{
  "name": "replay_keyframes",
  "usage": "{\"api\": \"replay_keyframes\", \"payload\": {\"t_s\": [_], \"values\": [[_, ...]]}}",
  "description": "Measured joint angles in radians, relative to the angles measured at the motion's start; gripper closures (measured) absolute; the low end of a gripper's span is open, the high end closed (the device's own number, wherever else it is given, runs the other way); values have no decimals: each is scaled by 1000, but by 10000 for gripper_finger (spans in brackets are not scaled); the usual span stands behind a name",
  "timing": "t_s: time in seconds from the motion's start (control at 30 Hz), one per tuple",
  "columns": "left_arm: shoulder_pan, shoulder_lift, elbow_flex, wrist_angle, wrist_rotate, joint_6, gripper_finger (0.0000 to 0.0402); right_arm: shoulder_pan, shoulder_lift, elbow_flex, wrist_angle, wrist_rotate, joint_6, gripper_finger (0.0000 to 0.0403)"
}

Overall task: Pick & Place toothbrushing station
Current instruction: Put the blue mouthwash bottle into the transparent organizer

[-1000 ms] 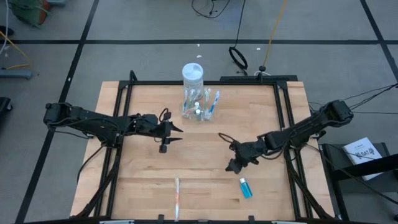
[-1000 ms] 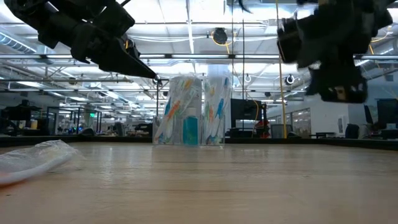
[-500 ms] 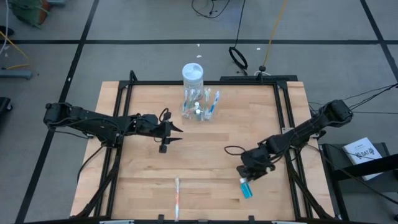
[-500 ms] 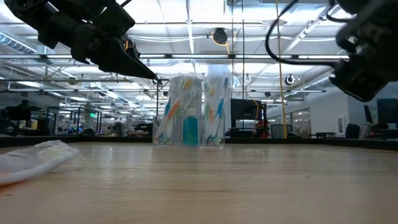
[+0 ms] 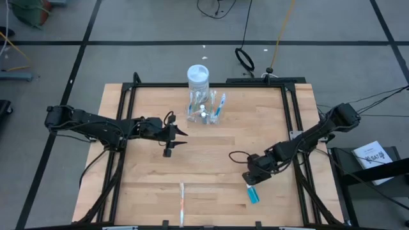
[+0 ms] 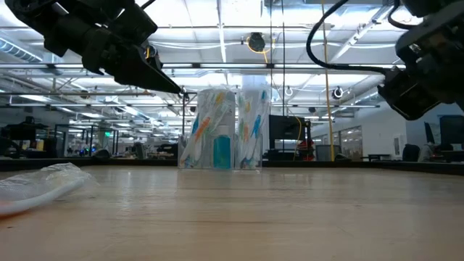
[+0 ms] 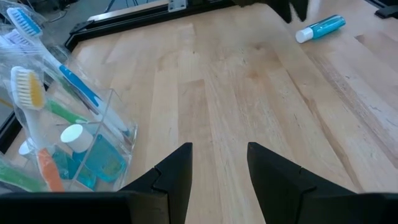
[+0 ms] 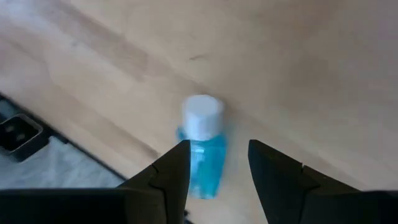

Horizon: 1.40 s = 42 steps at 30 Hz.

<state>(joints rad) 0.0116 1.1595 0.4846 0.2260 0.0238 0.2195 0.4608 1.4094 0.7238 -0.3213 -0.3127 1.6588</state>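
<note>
Two dark arms reach over a wooden table [image 5: 211, 147]. Seen from above, the left claw [image 5: 182, 137] hangs over the middle of the table, a little toward 9 o'clock. Its two fingers [image 7: 177, 171] are apart, and nothing is between them. It points toward 3 o'clock.

The right claw [image 5: 250, 179] is low over the table, toward 4 o'clock from the middle. Its fingers [image 8: 177, 168] are apart too. A small blue bottle [image 8: 202, 152] with a white cap lies flat on the table, and it shows in the gap between those fingers. The claw is not squeezing it. From above, the bottle sticks out past the claw toward 6 o'clock.

The toothbrushing station [image 5: 206, 107] stands up straight at 12 o'clock, near the far edge of the table. It is a clear plastic holder with toothbrushes poking out of it, and something blue with a white cap sits inside. A see-through jar with a white lid [image 5: 198, 78] stands just behind it, at the table's far edge. No claw is touching the station; both are well apart from it.

A toothbrush in a clear wrapper [image 5: 182, 201] lies flat at 6 o'clock, near the front edge of the table.
</note>
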Motion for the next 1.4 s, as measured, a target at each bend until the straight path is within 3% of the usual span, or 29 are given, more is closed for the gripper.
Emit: {"api": "replay_keyframes", "payload": {"t_s": [0.2, 0.37, 0.63, 0.93, 1.1, 1.23, 1.4], "values": [[0, 0, 0, -14, 0, 0, 245, 27, 107, 2, 129, -3, -39, 250], [0, 0, 0, -15, 0, -5, 245, 20, 159, 4, 138, -3, -91, 250], [0, 0, 0, -16, 0, -13, 245, 18, 161, 3, 138, 25, -161, 257], [0, 0, 0, -16, 0, -15, 245, 16, 162, 2, 138, 36, -191, 320], [0, 0, 0, -16, 0, -15, 245, -15, 164, -1, 184, 50, -227, 308], [0, 0, 0, -16, 0, -15, 245, -59, 167, -2, 303, 157, -280, 303], [0, 0, 0, -16, 0, -15, 245, -148, 167, -3, 528, 305, -508, 315]]}}
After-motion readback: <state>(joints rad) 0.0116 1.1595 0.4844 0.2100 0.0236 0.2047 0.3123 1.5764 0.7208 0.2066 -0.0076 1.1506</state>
